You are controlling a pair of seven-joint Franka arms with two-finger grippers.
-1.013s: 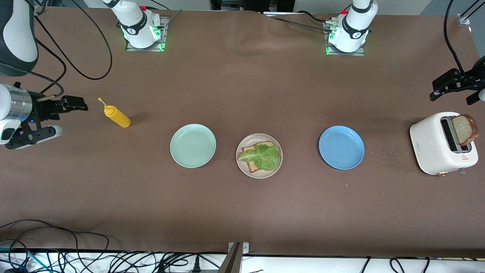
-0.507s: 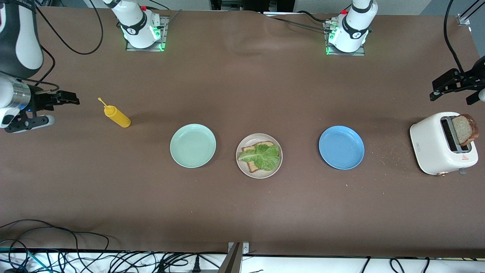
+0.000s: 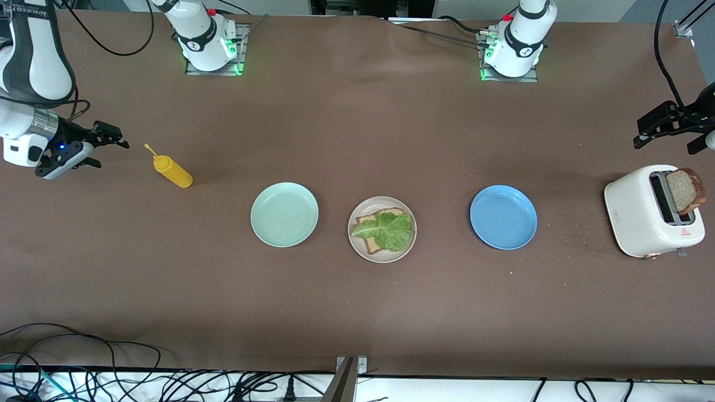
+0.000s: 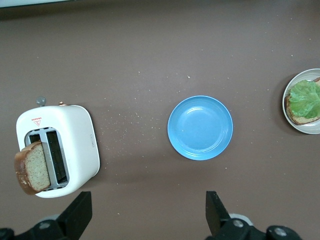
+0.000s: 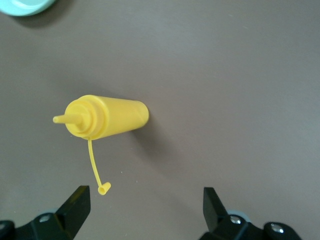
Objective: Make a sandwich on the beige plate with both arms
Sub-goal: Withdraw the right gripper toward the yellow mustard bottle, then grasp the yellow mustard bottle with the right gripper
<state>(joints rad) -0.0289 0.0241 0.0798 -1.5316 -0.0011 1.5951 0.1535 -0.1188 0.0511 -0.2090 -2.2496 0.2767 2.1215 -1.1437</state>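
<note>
Both grippers up with jaws spread, holding nothing; sandwich half-built on the beige plate.

Right gripper [image 3: 106,146], jaws wide apart, hangs over the table at the right arm's end, just beside the upright yellow squeeze bottle [image 3: 172,170], whose cap dangles loose on its strap [image 5: 97,172]. Left gripper [image 3: 667,127], jaws equally spread, hangs over the table at the left arm's end, near the white toaster [image 3: 642,215]; one bread slice [image 3: 685,190] leans out of its slot. Beige plate [image 3: 357,245] sits mid-table between the mint green plate [image 3: 284,214] and the blue plate [image 3: 503,217], carrying one bread slice [image 3: 370,219] with the lettuce leaf [image 3: 388,230] lying on it. Crumbs scattered between blue plate and toaster.
</note>
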